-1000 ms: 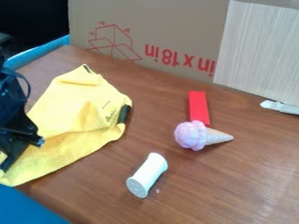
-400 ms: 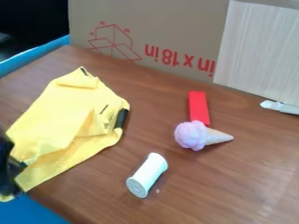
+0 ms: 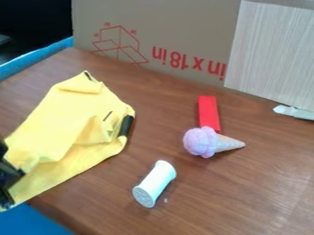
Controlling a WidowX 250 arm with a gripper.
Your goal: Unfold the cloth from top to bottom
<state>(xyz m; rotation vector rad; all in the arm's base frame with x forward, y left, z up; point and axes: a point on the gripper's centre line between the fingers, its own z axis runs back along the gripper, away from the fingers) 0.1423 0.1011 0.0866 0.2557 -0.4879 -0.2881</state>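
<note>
A cardboard panel [image 3: 196, 27] stands behind the brown table [image 3: 215, 202], well beyond the white cylinder [image 3: 154, 183]. To the left of that cylinder lies the yellow cloth [image 3: 64, 121], partly spread, with raised folds through its middle and a dark strip along the side facing the cylinder. The gripper [image 3: 10, 182] is at the view's left edge, well left of the cylinder and at the lower part of the cloth; whether its jaws are spread or pinching fabric, I cannot tell.

The step in hand looks like drawing the top layer down toward the lower end, much of it probably done. If the jaws have hold of the cloth, the next move should be to ease it flat and let go, without dragging the whole piece off the table.
</note>
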